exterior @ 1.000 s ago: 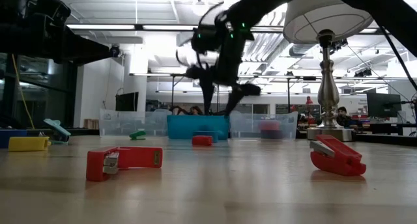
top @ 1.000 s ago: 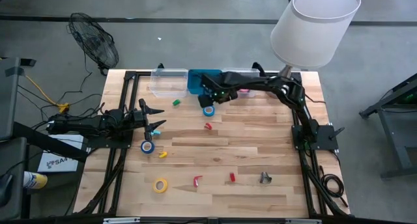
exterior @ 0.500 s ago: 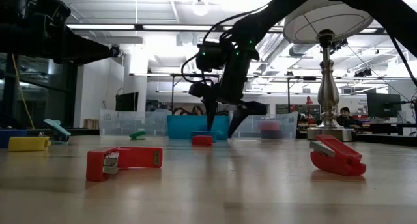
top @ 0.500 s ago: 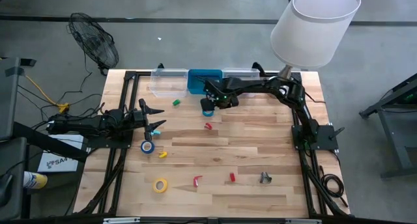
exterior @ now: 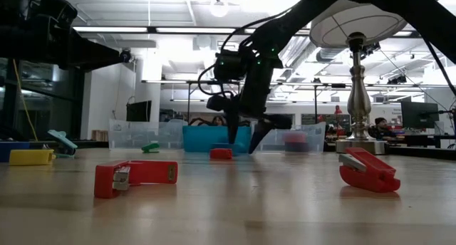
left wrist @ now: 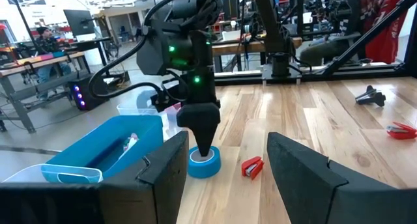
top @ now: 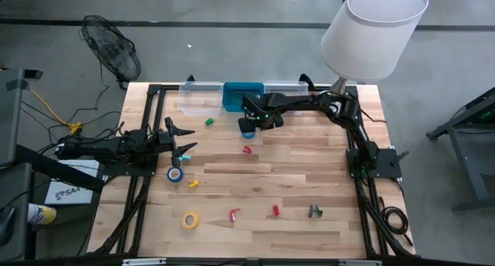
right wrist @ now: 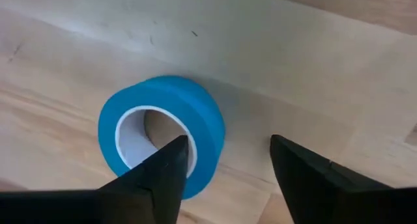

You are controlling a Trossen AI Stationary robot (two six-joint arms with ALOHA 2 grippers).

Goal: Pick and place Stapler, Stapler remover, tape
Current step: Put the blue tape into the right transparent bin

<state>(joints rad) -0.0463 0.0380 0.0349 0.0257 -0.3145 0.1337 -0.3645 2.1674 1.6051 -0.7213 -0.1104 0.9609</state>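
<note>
From above, the right gripper (top: 247,127) hung over a blue tape roll (top: 247,132) in the upper middle of the frame, just below the blue bin (top: 242,95). The left gripper (top: 184,141) waited at the left edge, fingers apart, near a second blue tape roll (top: 175,174); a yellow tape roll (top: 190,219) lay lower left.

At table height, the right gripper (exterior: 244,134) pointed straight down at centre frame, its fingers spread. A red stapler (exterior: 135,177) lay lower left, long axis running left to right.

In the left wrist view, the blue tape roll (left wrist: 204,162) lay flat, hole upward, one dark finger entering it.

The right wrist view showed the roll (right wrist: 161,134) at left centre, one finger (right wrist: 168,174) over its hole, the other (right wrist: 305,175) outside its wall.
</note>
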